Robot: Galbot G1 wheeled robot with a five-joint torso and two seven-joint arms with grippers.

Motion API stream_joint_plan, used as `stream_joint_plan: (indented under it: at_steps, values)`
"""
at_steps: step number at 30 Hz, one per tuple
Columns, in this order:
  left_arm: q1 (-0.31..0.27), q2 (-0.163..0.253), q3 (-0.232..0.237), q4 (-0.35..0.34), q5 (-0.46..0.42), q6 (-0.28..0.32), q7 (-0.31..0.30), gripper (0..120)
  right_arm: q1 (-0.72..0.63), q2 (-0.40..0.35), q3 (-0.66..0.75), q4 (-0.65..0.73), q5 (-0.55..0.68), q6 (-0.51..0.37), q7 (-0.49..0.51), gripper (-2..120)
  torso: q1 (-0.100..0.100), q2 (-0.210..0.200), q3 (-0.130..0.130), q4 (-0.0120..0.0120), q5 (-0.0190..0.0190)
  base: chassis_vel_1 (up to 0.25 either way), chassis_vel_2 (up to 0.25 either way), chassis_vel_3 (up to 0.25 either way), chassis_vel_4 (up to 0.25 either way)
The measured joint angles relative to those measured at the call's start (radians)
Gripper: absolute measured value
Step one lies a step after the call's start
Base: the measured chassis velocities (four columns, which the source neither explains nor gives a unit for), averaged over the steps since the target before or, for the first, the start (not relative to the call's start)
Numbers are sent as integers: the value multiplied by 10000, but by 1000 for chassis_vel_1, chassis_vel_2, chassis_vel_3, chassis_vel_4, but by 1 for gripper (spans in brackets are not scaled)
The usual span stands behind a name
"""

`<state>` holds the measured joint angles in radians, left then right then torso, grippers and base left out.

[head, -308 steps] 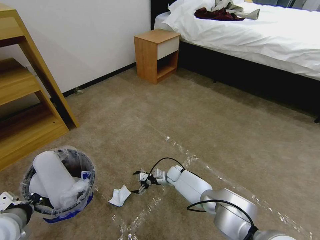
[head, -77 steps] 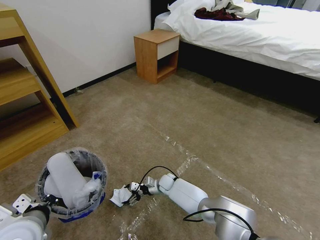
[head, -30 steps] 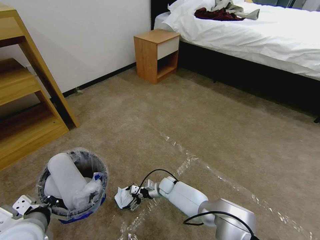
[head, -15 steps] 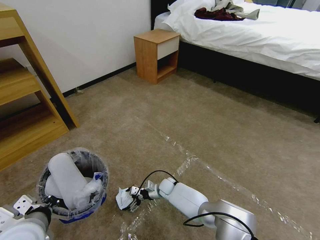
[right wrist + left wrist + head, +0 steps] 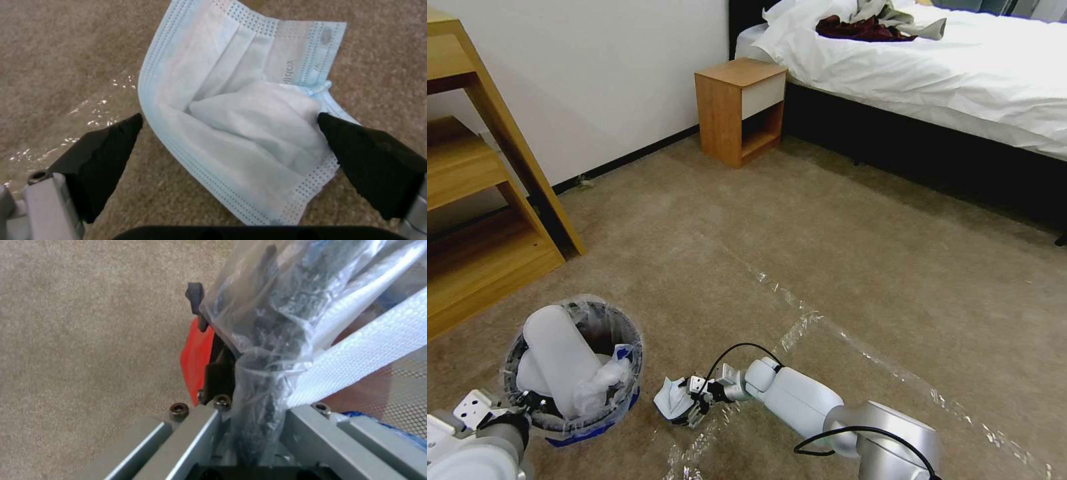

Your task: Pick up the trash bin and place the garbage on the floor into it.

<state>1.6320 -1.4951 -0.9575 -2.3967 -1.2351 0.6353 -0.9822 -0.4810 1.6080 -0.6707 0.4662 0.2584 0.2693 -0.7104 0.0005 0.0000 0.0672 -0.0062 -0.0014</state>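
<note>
The trash bin (image 5: 631,347), dark mesh with a crinkly clear liner, hangs low at my left side with white litter (image 5: 560,360) sticking out of it. My left gripper (image 5: 527,402) is shut on its rim; the left wrist view shows a black finger (image 5: 195,301) outside the bin wall (image 5: 195,356) and the liner (image 5: 267,340) pinched inside. The garbage here is a pale blue face mask (image 5: 668,400) on the floor (image 5: 827,253) just right of the bin. My right gripper (image 5: 692,402) is open around the mask (image 5: 240,126), which is bunched between the black fingertips (image 5: 111,143).
A wooden shelf unit (image 5: 474,220) stands at the left wall. A small wooden nightstand (image 5: 740,107) and a bed (image 5: 960,73) with white bedding are at the back. Shiny clear tape (image 5: 800,320) crosses the open carpet ahead.
The right gripper reached left to the flat mask and stayed open around it, bunching it up. The bin moved slightly right. Over the last second the mask shifted a little left.
</note>
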Motion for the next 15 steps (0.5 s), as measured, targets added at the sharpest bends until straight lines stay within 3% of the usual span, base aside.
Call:
stream_joint_plan:
  at_steps: [11,15]
  values:
    - [59,-5,-17,-22,32,0,25,0,3,0,52,0,23,-31,58,100,0,0,0,0,0,0,0,0,0]
    - [45,-12,-6,-14,66,-6,47,0,1,0,92,-1,68,-45,-39,87,0,0,0,0,0,0,0,0,0]
